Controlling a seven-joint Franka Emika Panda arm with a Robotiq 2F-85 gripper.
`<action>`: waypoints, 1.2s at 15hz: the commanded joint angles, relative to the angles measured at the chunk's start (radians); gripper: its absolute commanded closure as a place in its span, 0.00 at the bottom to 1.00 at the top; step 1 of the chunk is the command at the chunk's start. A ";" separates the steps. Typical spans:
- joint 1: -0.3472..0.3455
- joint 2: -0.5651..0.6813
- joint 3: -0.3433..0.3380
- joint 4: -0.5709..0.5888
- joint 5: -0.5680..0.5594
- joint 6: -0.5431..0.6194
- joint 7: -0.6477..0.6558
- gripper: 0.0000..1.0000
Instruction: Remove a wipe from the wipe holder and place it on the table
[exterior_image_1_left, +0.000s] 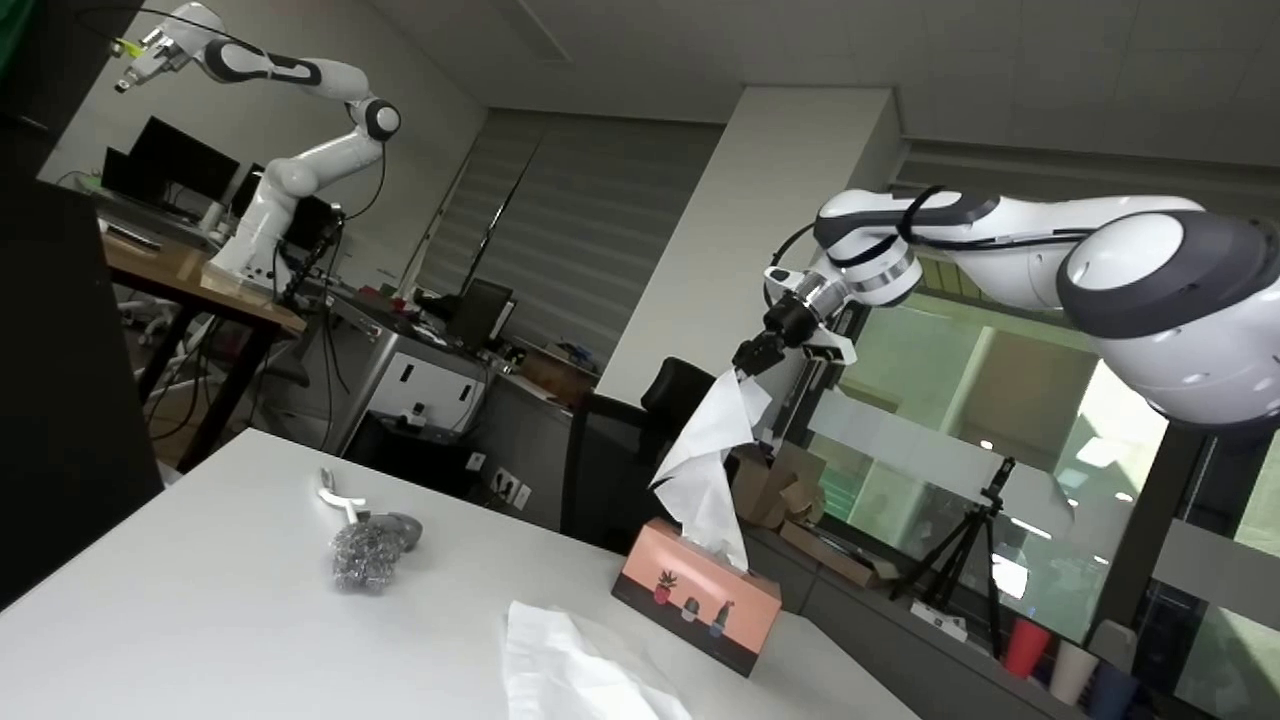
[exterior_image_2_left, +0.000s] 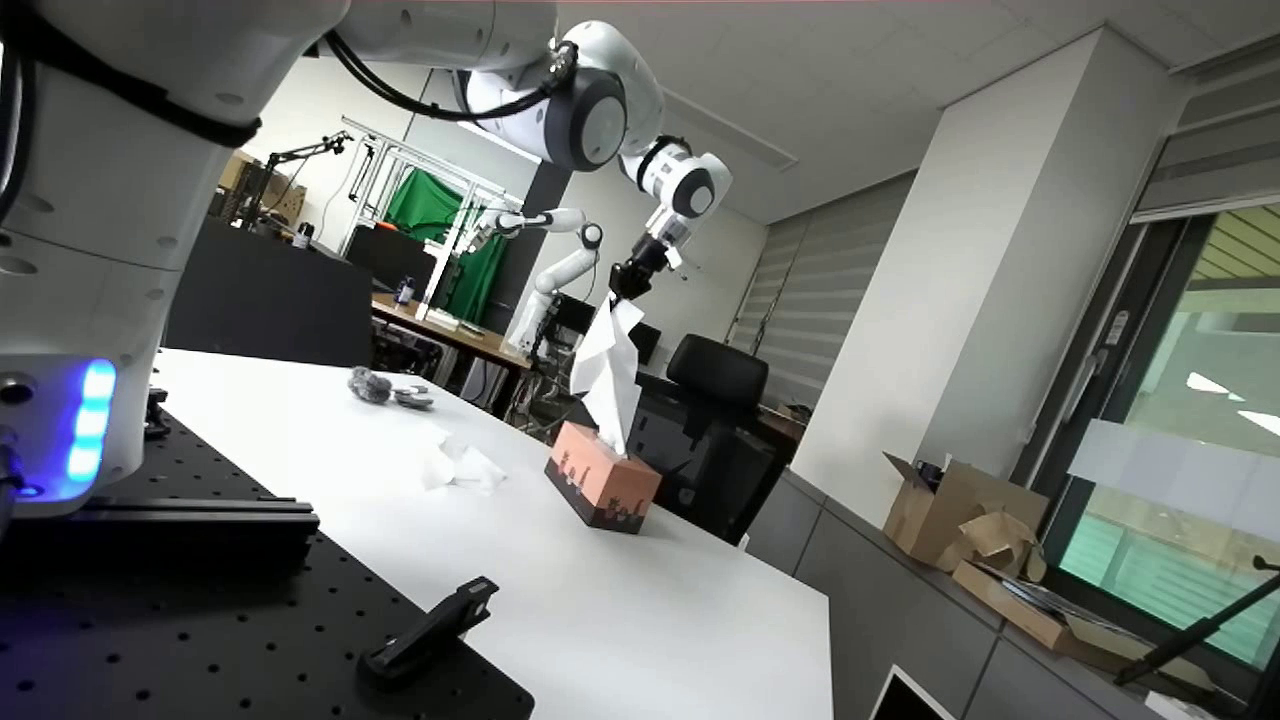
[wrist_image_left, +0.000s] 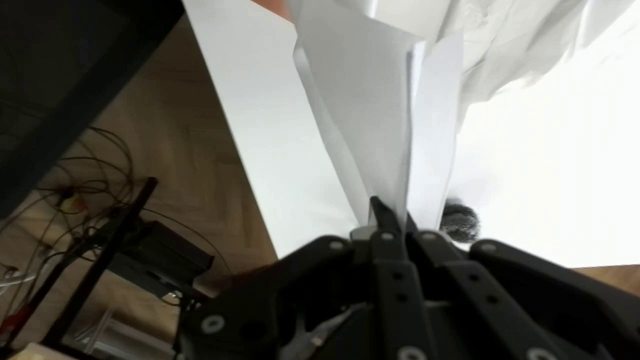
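My gripper (exterior_image_1_left: 742, 371) is shut on the top end of a white wipe (exterior_image_1_left: 712, 455), high above the table. The gripper (exterior_image_2_left: 618, 297) and the hanging wipe (exterior_image_2_left: 606, 370) also show in an exterior view. The wipe's lower end reaches the slot of the wipe holder (exterior_image_1_left: 700, 590), an orange-pink box with a dark base and plant pictures. The holder (exterior_image_2_left: 608, 480) stands on the white table (exterior_image_1_left: 200, 620). In the wrist view the fingertips (wrist_image_left: 397, 215) pinch the wipe (wrist_image_left: 365, 100); only a sliver of the holder shows. Another crumpled wipe (exterior_image_1_left: 580, 665) lies on the table beside the holder.
Grey steel wool (exterior_image_1_left: 365, 555) and a white-handled tool (exterior_image_1_left: 340, 498) lie on the table; the steel wool (wrist_image_left: 459, 221) also shows in the wrist view. A black clamp (exterior_image_2_left: 430, 630) sits at the black perforated board's edge. A black chair (exterior_image_2_left: 700, 400) stands behind the table.
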 joint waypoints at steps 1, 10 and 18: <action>0.033 -0.032 0.000 -0.035 -0.023 -0.175 -0.024 1.00; 0.095 0.020 -0.015 -0.041 -0.080 -0.644 -0.051 1.00; 0.107 0.137 -0.014 -0.033 -0.110 -0.805 -0.114 1.00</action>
